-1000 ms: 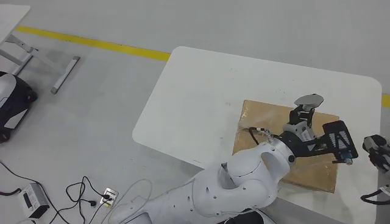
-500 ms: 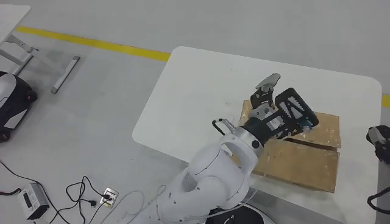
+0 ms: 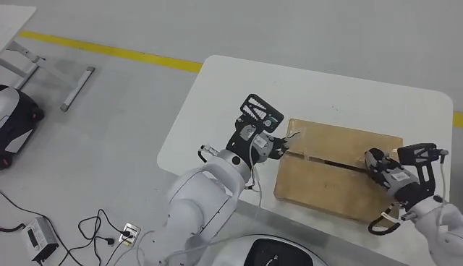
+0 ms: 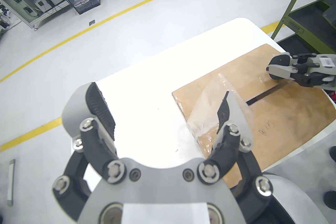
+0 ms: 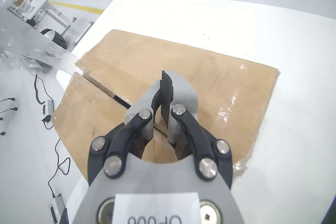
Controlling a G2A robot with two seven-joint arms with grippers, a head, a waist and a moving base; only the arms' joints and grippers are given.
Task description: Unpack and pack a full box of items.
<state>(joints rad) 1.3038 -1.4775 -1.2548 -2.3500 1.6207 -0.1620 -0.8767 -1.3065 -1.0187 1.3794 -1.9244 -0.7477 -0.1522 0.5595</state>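
A flat brown cardboard box [image 3: 325, 186] lies on the right half of the white table [image 3: 239, 100], its two top flaps meeting at a dark seam. My left gripper [image 3: 269, 127] hangs just past the box's left edge, open [image 4: 168, 109]. A strip of clear tape [image 4: 210, 104] clings to the finger nearest the box and runs back to the box's end [image 5: 39, 51]. My right gripper [image 3: 372, 159] is shut with nothing in it, low over the seam near the box's right end [image 5: 164, 93], and is seen farther off in the left wrist view [image 4: 273, 68].
The box [image 4: 288, 114] reaches close to the table's near edge. Bare tabletop lies left of and beyond the box [image 5: 210, 72]. A green metal cart stands off the table's right side. Cables and a power brick [image 3: 40, 237] lie on the floor.
My left gripper swept left across the box, from its right part to beyond its left edge, drawing the tape with it. My right gripper came in over the box's right end.
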